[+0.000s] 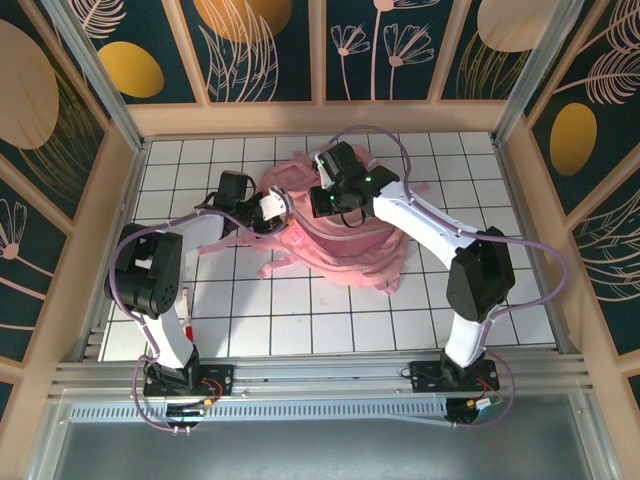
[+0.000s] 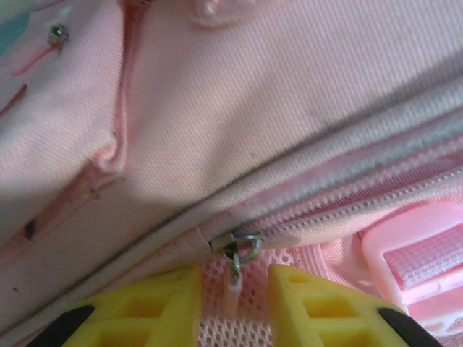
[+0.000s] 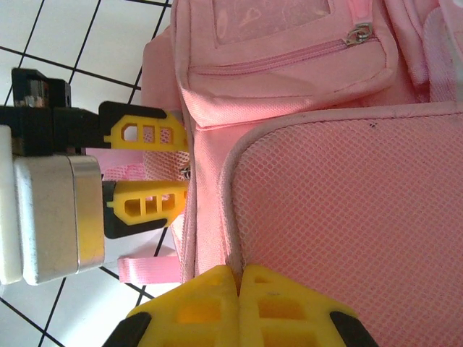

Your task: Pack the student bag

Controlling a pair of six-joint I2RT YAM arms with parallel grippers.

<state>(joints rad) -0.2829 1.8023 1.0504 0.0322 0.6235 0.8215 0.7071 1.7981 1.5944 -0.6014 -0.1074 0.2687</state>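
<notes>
The student bag (image 1: 340, 245), a big pink fabric backpack, lies crumpled in the middle of the tiled table. My left gripper (image 1: 275, 208) is at its left side. In the left wrist view its yellow fingers (image 2: 155, 311) stand apart, and the left gripper (image 2: 235, 307) is open around a metal zipper slider (image 2: 235, 247) whose thin white pull tab (image 2: 231, 289) hangs in the gap, touching neither finger. My right gripper (image 3: 239, 289) is shut on the piped edge of the bag's mesh back panel (image 3: 347, 210). The left gripper (image 3: 184, 170) also shows there against the bag's side.
A pink strap (image 3: 145, 267) trails onto the white tiles (image 3: 65, 43) beside the bag. A pink plastic buckle (image 2: 419, 253) lies right of the zipper. A thin red object (image 1: 185, 312) sits near the left arm's base. Wooden walls (image 1: 120, 200) ring the table.
</notes>
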